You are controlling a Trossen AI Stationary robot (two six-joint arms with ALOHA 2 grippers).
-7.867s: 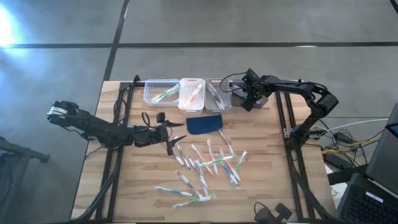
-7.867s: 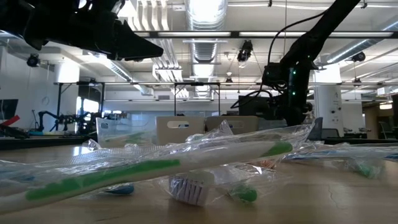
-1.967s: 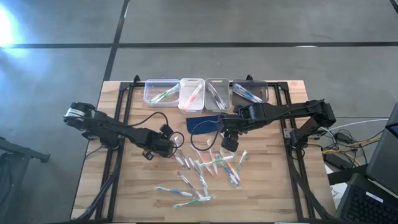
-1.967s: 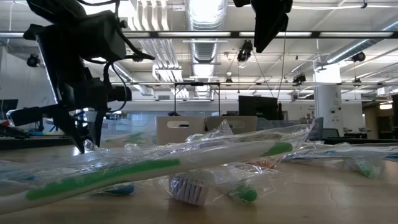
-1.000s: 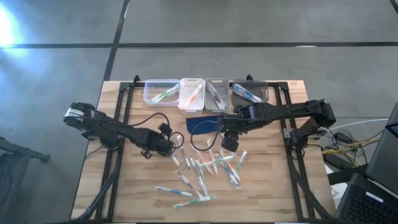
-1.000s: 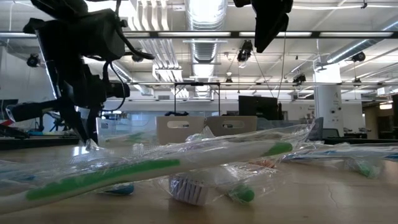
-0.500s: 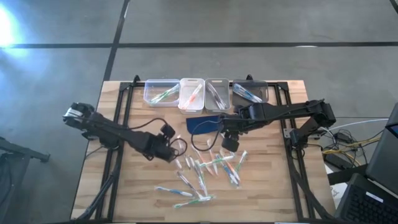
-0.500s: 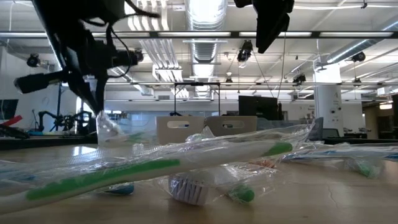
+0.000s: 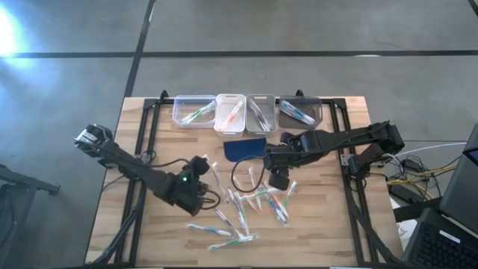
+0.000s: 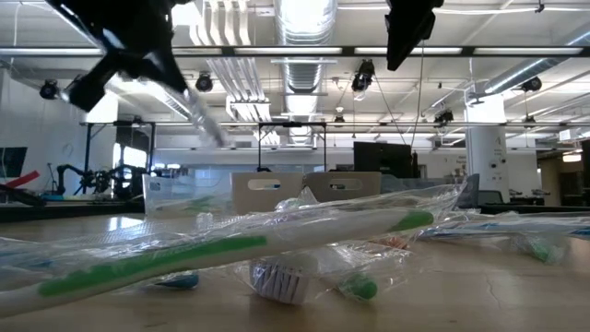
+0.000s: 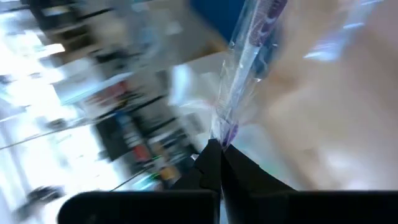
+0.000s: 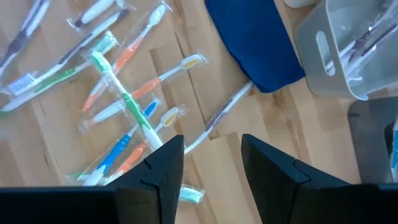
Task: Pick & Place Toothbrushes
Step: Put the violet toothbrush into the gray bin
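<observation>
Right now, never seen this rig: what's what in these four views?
Two robot arms work at a wooden table. One camera looks straight down, one sits at table height, one rides each wrist. The left gripper is shut on a wrapped toothbrush, lifted off the table. The right gripper hangs open above the loose toothbrushes. Four bins line the far edge, with a dark blue pad in front of them.

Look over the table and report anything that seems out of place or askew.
The wrapped toothbrushes lie scattered and crossing on the table instead of in the bins. One greyish toothbrush has an end tucked under the dark blue pad. The left gripper holds a wrapped toothbrush aloft, tilted.
</observation>
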